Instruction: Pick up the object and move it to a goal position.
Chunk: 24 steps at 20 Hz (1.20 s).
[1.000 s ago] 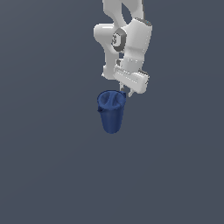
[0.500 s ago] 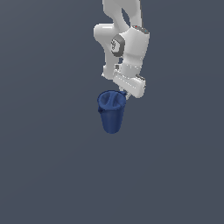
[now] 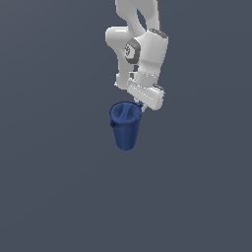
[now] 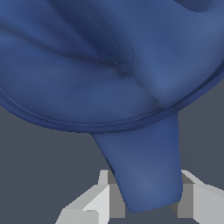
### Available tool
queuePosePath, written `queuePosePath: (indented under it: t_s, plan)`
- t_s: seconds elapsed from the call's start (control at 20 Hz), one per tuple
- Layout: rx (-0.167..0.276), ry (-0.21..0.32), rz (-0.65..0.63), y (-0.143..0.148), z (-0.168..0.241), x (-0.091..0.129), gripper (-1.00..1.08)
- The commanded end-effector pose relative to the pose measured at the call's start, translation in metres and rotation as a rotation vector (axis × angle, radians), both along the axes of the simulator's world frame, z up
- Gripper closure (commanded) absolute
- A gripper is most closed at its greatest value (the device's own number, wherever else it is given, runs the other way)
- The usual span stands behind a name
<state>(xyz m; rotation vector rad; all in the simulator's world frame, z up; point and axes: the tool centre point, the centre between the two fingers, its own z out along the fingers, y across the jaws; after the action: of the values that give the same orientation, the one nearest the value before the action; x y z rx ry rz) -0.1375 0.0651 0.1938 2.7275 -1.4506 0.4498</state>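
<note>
Exterior view shows the cup [image 3: 125,128] still standing on the ground at the left of the gripper [image 3: 142,106], whose fingers [image 4: 100,197] are on either side of its handle, so the lift and the carry to an unseen goal remain.

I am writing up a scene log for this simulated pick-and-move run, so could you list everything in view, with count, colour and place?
cup-like container: one, dark blue, tapered and wider at the rim, upright at the middle of the exterior view, just under the arm's end; the wrist view shows an inner divider and a handle.
ground surface: one, plain dark grey, fills the background of both views.
robot arm: one, white with dark joints, reaching down from the top of the exterior view.
gripper: one, light grey fingers, one on each side of the container's handle at the rim side toward the exterior view's right; whether they press on it cannot be told.
</note>
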Motion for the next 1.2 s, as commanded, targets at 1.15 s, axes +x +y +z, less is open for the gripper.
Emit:
queuePosePath:
  t_s: [1.15]
  plan:
    - [0.009, 0.004, 0.005, 0.042, 0.123, 0.016, 1.08]
